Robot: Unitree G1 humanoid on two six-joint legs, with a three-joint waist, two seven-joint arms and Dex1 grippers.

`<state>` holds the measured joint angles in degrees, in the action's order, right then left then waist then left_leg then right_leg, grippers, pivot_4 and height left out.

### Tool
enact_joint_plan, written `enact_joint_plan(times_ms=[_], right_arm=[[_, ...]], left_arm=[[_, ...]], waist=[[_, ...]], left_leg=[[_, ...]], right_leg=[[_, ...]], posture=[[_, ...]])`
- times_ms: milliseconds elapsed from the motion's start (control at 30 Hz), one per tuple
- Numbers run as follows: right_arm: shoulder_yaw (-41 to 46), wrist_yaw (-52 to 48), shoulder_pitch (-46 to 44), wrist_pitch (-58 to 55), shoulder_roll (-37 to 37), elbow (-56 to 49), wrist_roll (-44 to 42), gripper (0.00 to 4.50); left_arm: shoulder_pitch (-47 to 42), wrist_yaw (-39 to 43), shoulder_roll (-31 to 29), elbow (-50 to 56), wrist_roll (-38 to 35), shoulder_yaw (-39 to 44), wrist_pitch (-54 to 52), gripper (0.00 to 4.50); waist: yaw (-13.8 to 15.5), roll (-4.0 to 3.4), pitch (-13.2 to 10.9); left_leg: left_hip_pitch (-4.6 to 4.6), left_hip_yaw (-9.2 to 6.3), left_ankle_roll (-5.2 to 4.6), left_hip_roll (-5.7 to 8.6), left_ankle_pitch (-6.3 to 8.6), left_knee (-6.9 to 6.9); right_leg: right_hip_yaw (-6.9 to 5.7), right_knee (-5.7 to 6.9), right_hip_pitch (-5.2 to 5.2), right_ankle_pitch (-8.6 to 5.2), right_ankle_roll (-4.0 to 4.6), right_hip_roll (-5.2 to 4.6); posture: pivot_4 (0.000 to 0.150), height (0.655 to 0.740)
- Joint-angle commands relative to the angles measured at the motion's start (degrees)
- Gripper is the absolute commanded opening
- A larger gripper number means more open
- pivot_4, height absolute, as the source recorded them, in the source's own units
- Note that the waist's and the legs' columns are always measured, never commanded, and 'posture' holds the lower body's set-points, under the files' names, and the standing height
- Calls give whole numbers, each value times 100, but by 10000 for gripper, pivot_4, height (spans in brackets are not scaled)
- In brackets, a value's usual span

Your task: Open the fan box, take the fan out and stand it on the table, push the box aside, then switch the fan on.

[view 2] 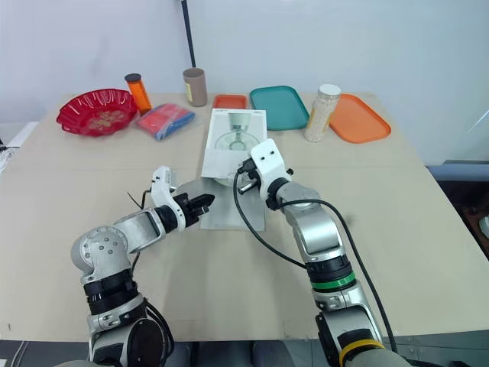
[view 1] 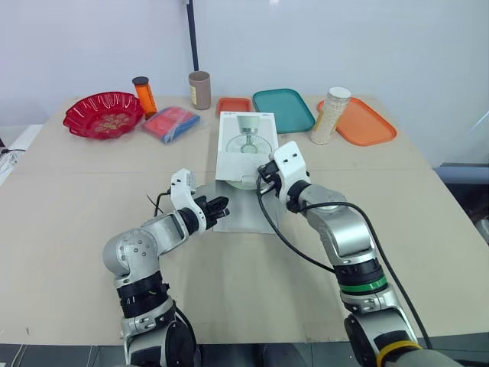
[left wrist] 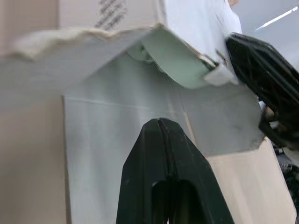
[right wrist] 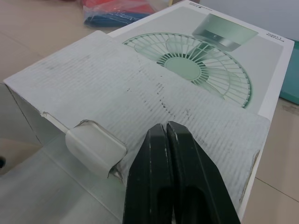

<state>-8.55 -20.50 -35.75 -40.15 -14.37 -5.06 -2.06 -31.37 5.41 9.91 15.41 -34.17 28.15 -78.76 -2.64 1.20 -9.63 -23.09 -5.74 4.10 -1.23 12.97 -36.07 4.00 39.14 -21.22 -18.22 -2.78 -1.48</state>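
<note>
Squarely mid-table lies the fan box (view 1: 246, 145), a flat white cardboard carton with a pale green fan printed on top, its near end open and a smooth flap (view 1: 243, 218) spread on the tan table (view 1: 76, 199). At that end the right gripper (view 1: 264, 174), forearm bent in from the box's right, holds its black fingers, pressed together, over ribbed, scuffed cardboard, while the left gripper (view 1: 221, 205), fingers likewise together, reaches low from the box's left over the flap.

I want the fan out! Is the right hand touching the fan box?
Cannot tell. The right wrist view shows the right hand over the ribbed cardboard of the fan box, with neither contact nor gap plain.
</note>
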Motion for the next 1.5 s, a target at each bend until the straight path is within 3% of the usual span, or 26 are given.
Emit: enact_joint_plan(times_ms=[33, 267, 433, 533, 567, 667, 800, 933, 1100, 1300, 1400, 1500], right_arm=[[-27, 17, 54, -90, -54, -58, 63, 654], [-91, -29, 11, -30, -84, 82, 85, 0], [-96, -31, 3, 9, -66, 177, 91, 0], [-107, -30, 5, 36, -54, 210, 95, 0], [-109, -28, 3, 46, -44, 232, 93, 0], [-124, -28, 5, 60, -24, 265, 89, 0], [-128, -32, 6, 62, -28, 278, 87, 0], [-126, -23, -30, 86, -21, 357, 93, 0], [-156, -45, -81, 128, 3, 441, 88, 0], [-203, -59, -118, 94, 49, 449, 80, 0], [-171, -49, -136, -16, 97, 409, 33, 0], [-194, -85, -124, -140, 116, 335, 8, 0]], left_arm=[[-134, -90, 473, -22, -494, 248, 111, 0], [-67, -275, 498, -339, -1121, 178, 43, 20456], [7, -288, 394, -321, -1455, -60, 92, 20456], [-13, -464, 447, -419, -1532, -125, 301, 29348], [-43, -526, 466, -475, -1513, -179, 423, 30480], [-106, -702, 525, -649, -1512, -259, 803, 41708], [-13, -833, 446, -791, -1595, -408, 1078, 41708], [304, -1151, 124, -392, -1967, -254, 702, 41708], [344, -1733, -321, 154, -2920, 204, 103, 41708], [750, -2990, -627, 510, -4250, 383, -309, 41708], [1120, -3515, -1007, 671, -5080, 70, -171, 41708], [1648, -4049, -2235, 827, -6349, -366, 187, 41708]], waist=[[0, 0, 0], [1, 2, -1], [1, 2, -1], [3, 2, -1], [3, 2, -1], [3, 2, -1], [2, 2, -1], [-6, 2, 0], [-12, 1, 0], [-3, 5, 2], [-9, 5, 2], [-9, 8, 3]], left_leg=[[0, 0, 0, 0, 0, 0], [-1, 0, 3, 1, -2, -1], [-1, 0, 9, 1, -5, 0], [0, -1, 22, 1, -12, 0], [-1, -1, 21, 1, -12, 0], [0, -1, 22, 1, -12, 0], [0, -1, 23, 1, -13, 0], [0, -1, 22, 1, -12, 0], [1, -3, 19, -2, -11, 0], [2, -5, 21, 1, -11, 1], [2, -5, 22, -5, -10, 3], [3, -6, 26, -8, -10, 3]], right_leg=[[0, 0, 0, 0, 0, 0], [0, 0, 1, 0, 0, -1], [0, 0, 0, 0, 0, -1], [0, 0, 1, 0, 0, 0], [0, 0, 1, 0, 0, 0], [0, 0, 1, 0, -1, 0], [0, 0, 1, 0, -1, 0], [2, 0, 1, 0, -1, 0], [1, 2, 0, 1, -1, 3], [0, 0, 2, 2, -3, 0], [2, 0, 0, 2, -3, 4], [2, 2, -1, 4, 0, 5]], posture=[[1500, 7400], [1500, 7400], [1500, 7400], [1500, 7400], [1500, 7400], [1500, 7400], [1500, 7400], [1500, 7400], [1500, 7400], [1500, 7400], [1500, 7400], [1500, 7400]])
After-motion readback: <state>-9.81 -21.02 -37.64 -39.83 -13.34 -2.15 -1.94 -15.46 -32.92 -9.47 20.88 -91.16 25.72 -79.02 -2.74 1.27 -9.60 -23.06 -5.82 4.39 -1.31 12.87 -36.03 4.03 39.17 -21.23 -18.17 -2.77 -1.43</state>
